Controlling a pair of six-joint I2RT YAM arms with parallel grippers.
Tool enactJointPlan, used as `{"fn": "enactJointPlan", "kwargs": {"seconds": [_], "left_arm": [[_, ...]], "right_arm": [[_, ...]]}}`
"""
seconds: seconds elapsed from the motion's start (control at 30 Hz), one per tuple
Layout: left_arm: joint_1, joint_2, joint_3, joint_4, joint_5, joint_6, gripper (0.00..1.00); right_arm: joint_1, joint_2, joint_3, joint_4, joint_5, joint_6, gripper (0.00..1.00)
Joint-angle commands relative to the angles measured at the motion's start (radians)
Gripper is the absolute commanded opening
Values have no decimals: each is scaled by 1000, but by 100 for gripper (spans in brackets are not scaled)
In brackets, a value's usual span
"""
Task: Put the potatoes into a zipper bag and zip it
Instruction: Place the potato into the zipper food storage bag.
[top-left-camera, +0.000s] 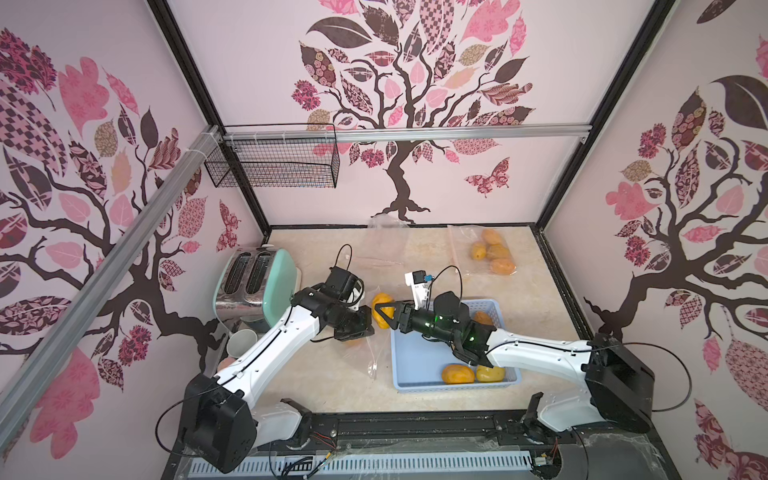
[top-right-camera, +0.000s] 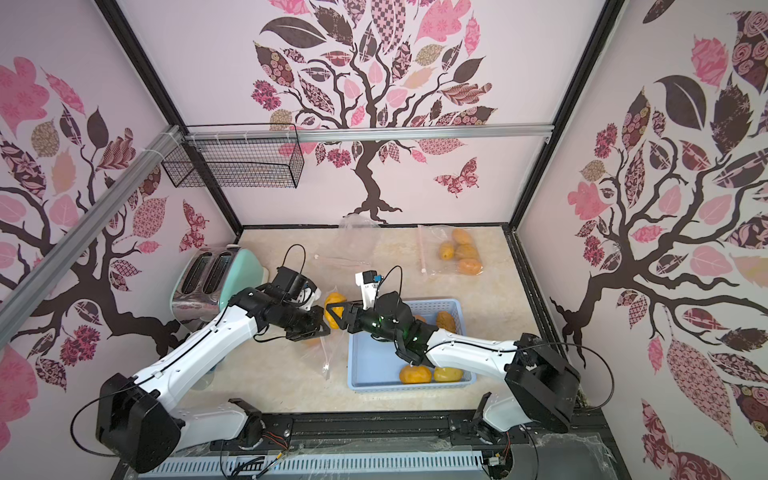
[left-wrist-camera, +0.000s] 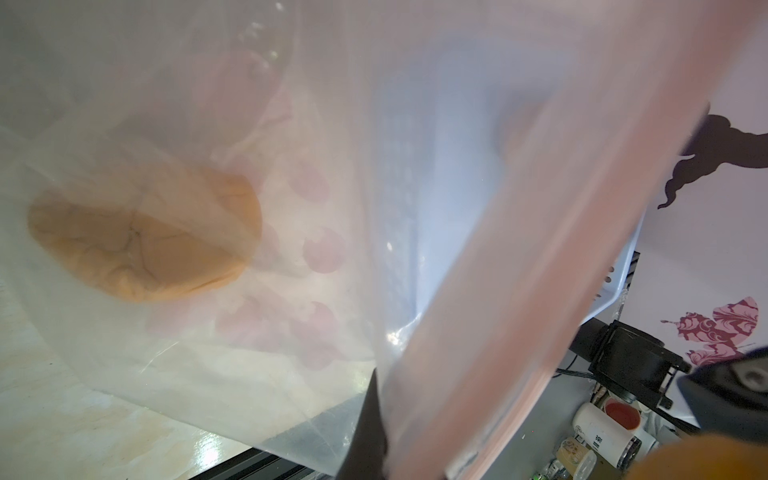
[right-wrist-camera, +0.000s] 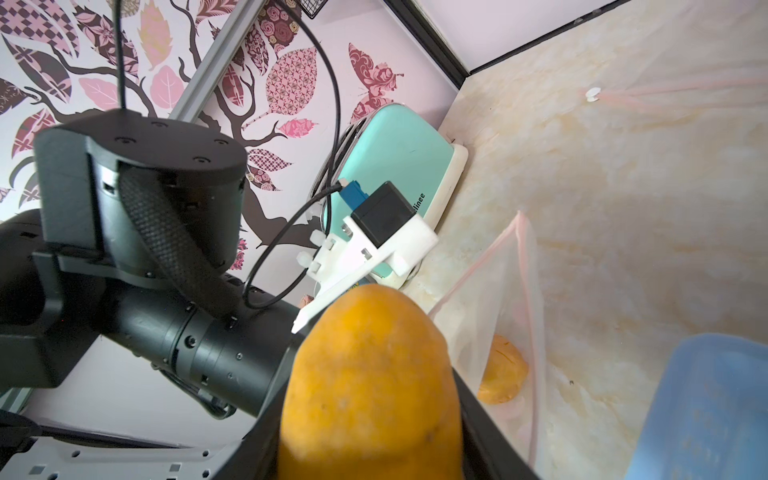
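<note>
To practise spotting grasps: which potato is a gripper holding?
The potato clamped in the right gripper, raised just beyond the blue basket. The others lie loose in that basket or inside zipper bags.

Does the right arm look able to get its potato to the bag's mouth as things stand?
Probably yes. The right pincer holds the potato right beside the bag, the left pincer holds its rim up, and nothing stands between.
</note>
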Motion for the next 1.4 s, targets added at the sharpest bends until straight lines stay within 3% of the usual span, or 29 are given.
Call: {"fn": "enactJointPlan", "kwargs": {"seconds": [0.0, 0.27, 0.47, 0.73, 0.93, 1.17, 1.37], "left_arm": [[-19, -47, 18, 105, 98, 7, 0], [-19, -37, 8, 120, 96, 5, 0], [-19, -16, 14, 105, 76, 13, 0], [-19, -8, 36, 81, 48, 23, 0], [-19, -10, 39, 48, 29, 43, 0], [-19, -29, 67, -42, -107, 99, 0], [-19, -56, 69, -63, -148, 150, 0]], "right_arm": [[8, 57, -22, -104, 9, -34, 50], [7, 94, 8, -148, 11, -71, 51], [8, 108, 62, -295, 100, -145, 54], [8, 79, 121, -408, 128, -216, 70], [9, 9, 140, -449, 91, -272, 76], [7, -124, 142, -567, 78, -368, 75], [-5, -236, 120, -767, 199, -462, 77]]}}
